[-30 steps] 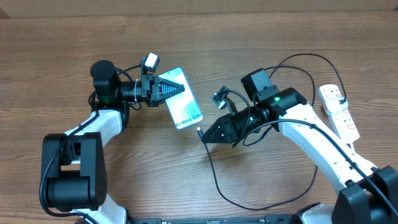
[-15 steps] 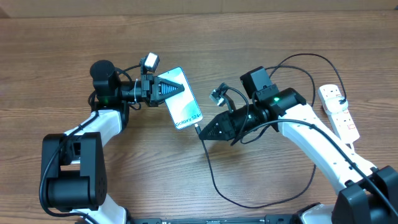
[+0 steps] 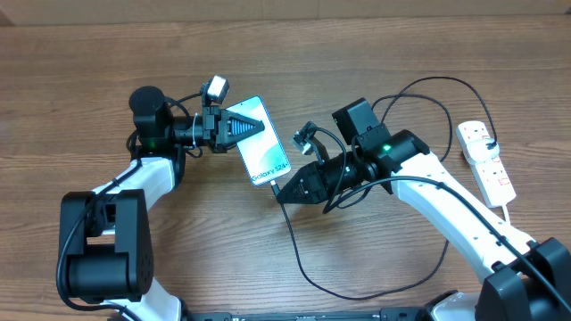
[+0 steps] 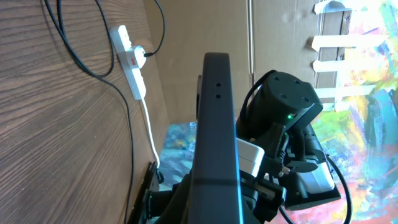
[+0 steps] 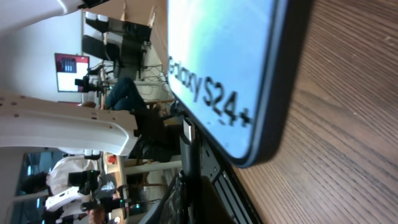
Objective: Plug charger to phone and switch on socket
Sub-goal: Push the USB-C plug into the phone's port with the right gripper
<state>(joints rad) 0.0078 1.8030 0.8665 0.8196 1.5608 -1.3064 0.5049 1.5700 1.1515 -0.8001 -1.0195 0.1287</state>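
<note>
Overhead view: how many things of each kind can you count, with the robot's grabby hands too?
phone: 1
charger: 1
socket: 1
grippers: 2 (left gripper, right gripper)
Total: 5

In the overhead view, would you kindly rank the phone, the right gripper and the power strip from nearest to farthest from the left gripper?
1. Phone: clamped in the left gripper itself, left of centre.
2. Right gripper: at the phone's lower end, near the centre.
3. Power strip: by the far right edge.
</note>
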